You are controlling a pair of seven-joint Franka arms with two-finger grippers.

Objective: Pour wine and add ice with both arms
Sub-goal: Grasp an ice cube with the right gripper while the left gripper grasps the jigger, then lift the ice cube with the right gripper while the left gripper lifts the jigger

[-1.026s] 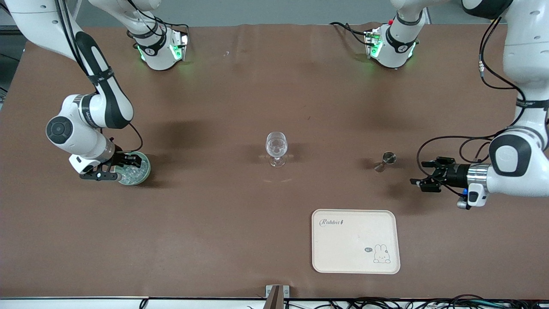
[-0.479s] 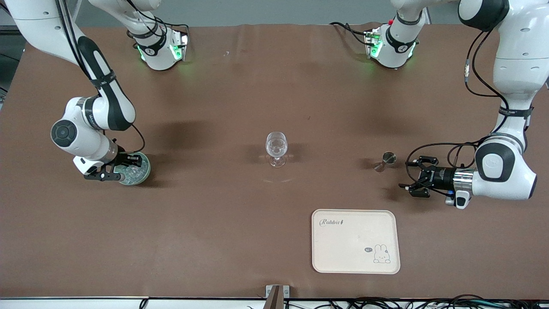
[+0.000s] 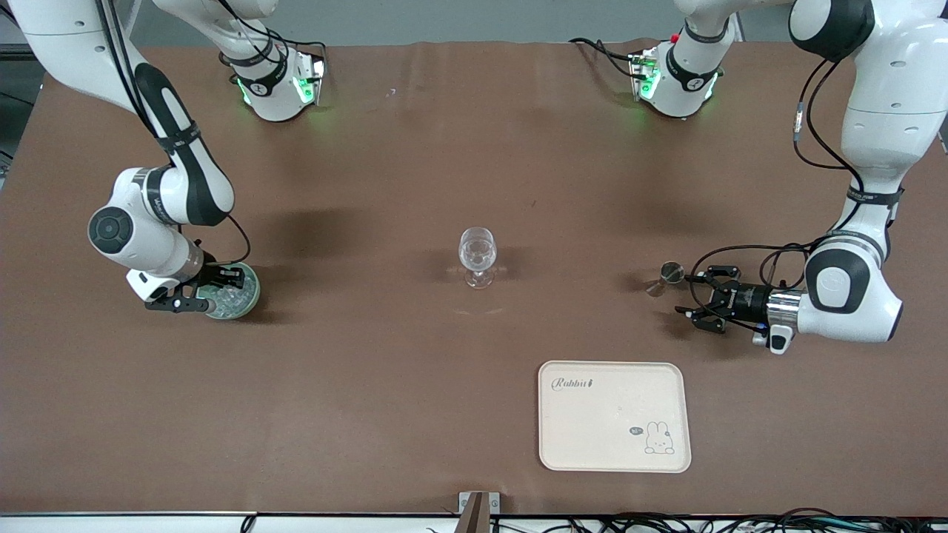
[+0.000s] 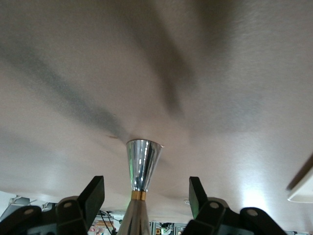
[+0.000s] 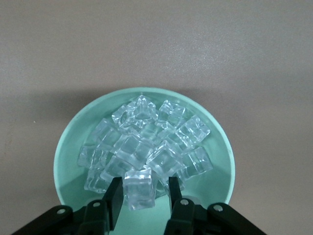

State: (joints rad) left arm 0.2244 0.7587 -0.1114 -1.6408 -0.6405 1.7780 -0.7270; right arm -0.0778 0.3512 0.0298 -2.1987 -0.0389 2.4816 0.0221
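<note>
A mint-green bowl [image 3: 252, 293] [image 5: 68, 147] toward the right arm's end of the table holds the ice [image 3: 232, 297] [image 5: 146, 142], a heap of clear cubes. My right gripper [image 3: 215, 290] [image 5: 143, 188] is low in the bowl, open, with its fingers either side of one cube; one finger touches it and a gap shows at the other. A clear wine glass [image 3: 478, 254] stands mid-table. A shiny metal jigger [image 3: 670, 275] [image 4: 142, 159] stands toward the left arm's end. My left gripper [image 3: 689, 295] [image 4: 145, 188] is open and level with the jigger, which is just ahead of its wide-apart fingers.
A cream tray [image 3: 615, 444] with a rabbit print lies nearer to the front camera than the jigger. The two arm bases with green lights [image 3: 278, 85] [image 3: 670, 81] stand along the table's back edge.
My left gripper has moved toward the jigger and now has it just ahead of its open fingers. My right gripper shifted slightly at the bowl, then stayed still.
</note>
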